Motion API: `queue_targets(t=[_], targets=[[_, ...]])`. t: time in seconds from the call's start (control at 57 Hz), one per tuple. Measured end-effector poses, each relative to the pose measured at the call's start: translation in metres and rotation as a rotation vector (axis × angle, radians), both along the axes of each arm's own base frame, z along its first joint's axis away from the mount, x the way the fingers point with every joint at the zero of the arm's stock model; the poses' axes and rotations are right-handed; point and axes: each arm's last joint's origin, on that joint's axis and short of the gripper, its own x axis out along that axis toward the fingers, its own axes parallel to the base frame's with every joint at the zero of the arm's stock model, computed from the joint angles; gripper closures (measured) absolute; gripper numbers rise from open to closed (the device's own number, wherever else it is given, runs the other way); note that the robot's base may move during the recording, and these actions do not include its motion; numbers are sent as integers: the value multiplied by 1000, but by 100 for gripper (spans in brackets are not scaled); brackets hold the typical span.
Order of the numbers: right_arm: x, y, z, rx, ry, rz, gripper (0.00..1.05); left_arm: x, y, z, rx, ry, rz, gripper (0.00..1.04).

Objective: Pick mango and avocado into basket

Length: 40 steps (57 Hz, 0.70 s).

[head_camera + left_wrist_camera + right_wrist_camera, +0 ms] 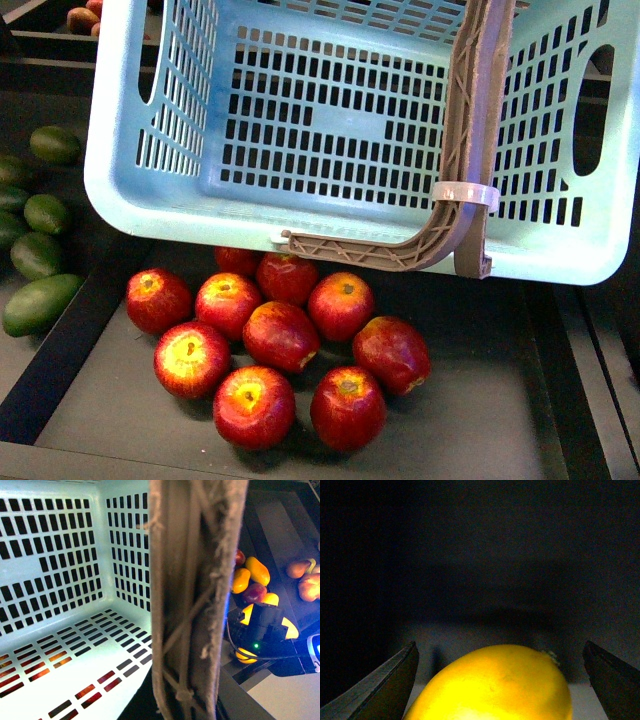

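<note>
The light teal basket [330, 120] hangs tilted above the crates, its brown handle [470, 150] running down its front. In the left wrist view the handle [195, 600] fills the middle and the basket's lattice floor [60, 645] is bare; my left gripper is shut on the handle, its fingers hidden. A yellow mango [490, 695] lies between the wide-apart fingers of my open right gripper [501, 667], touching neither. The left wrist view shows that gripper [262, 622] low over several yellow mangoes [257, 570]. Dark green avocados [38, 303] lie in the left crate.
Several red apples [280, 335] fill the dark crate under the basket. Brownish fruits [300, 569] lie beyond the mangoes, and a dark reddish one [255, 592] sits among them. Black crate walls [60, 350] separate the compartments.
</note>
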Motion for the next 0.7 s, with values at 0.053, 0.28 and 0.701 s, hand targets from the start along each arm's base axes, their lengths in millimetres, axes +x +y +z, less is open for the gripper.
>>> queue_targets(t=[0.053, 0.28, 0.701], targets=[[-5, -1, -1, -3, 18, -7, 8, 0, 0, 0, 0, 0, 1, 96], [-11, -8, -2, -20, 31, -29, 8, 0, 0, 0, -1, 0, 0, 96], [-16, -4, 1, -16, 42, -33, 41, 0, 0, 0, 0, 0, 1, 96]])
